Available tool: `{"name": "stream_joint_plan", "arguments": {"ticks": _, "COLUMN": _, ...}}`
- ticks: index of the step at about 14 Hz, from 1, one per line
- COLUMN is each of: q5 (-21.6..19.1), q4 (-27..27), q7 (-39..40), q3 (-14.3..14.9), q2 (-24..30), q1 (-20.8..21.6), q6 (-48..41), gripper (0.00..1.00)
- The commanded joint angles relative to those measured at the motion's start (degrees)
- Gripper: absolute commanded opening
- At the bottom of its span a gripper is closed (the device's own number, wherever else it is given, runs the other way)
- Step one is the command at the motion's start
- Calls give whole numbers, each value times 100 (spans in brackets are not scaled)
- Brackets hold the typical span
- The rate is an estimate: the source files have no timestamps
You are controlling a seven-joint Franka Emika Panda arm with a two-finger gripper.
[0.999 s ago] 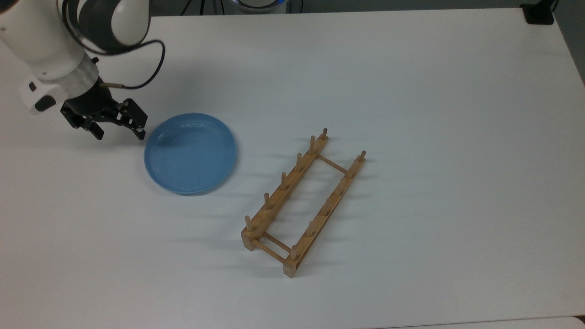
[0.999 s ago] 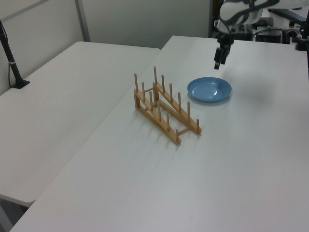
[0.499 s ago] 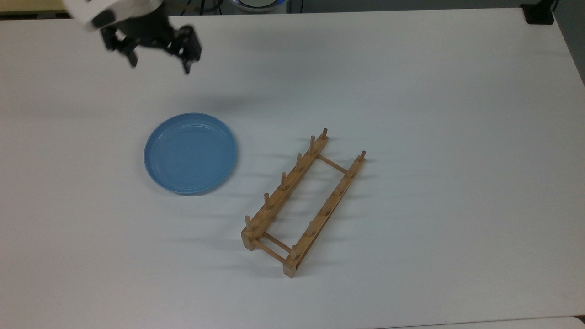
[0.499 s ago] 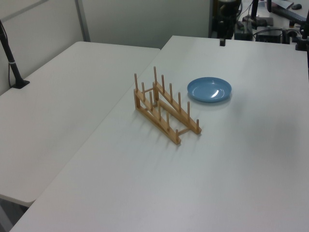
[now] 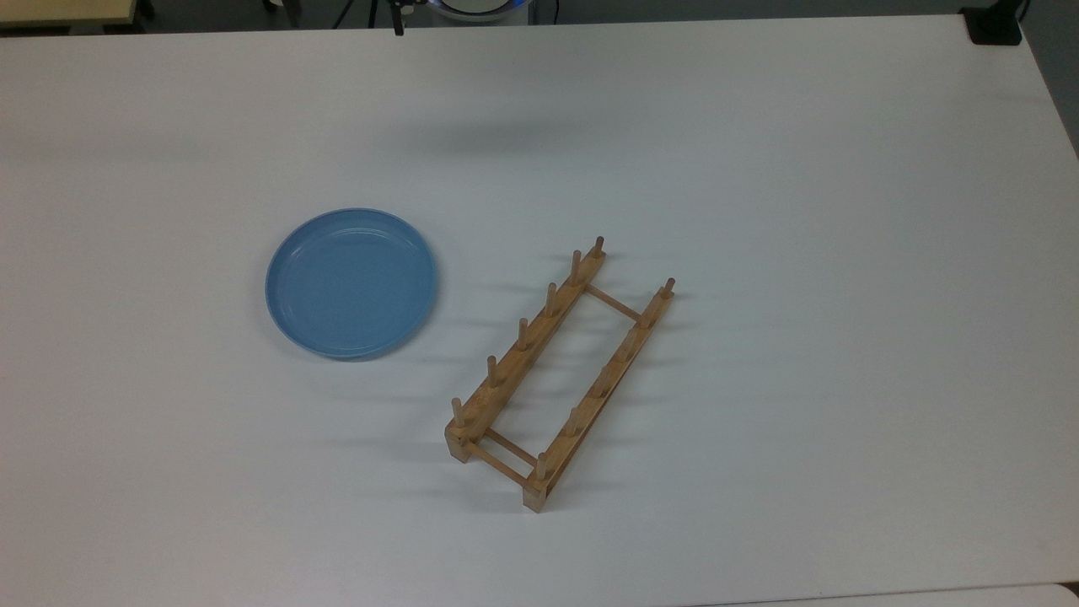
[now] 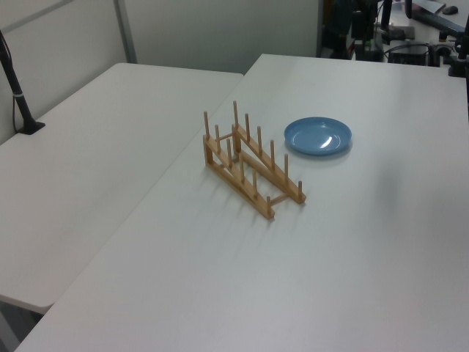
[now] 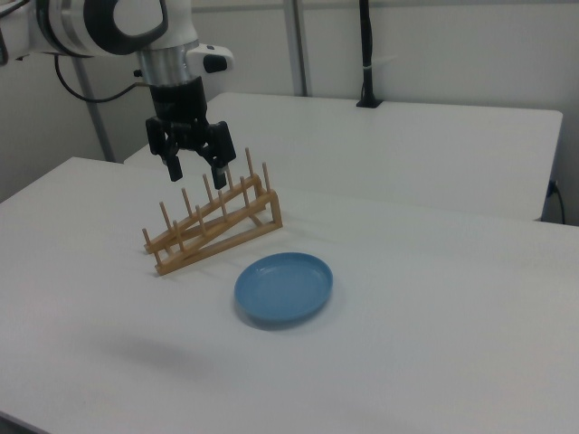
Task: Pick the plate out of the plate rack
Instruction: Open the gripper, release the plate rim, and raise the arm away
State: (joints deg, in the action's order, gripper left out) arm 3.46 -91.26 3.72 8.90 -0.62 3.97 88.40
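Two black fingers of the downward-pointing gripper (image 7: 193,168) hang spread and empty above the table, the round light-blue plate (image 7: 284,287) lying flat beside the light-wood pegged plate rack (image 7: 213,223).

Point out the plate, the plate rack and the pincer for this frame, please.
plate (image 5: 351,283): top view, centre of its blue well.
plate rack (image 5: 523,354): top view, middle of the rail nearer the plate.
pincer (image 7: 194,170): right view, midway between its open fingertips.
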Motion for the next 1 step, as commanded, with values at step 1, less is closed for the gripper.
{"name": "stream_joint_plan", "arguments": {"ticks": 1, "q5": -221, "q4": -182, "q7": -135, "q3": 67, "q2": 44, "q1": 42, "q6": 80, "gripper": 100}}
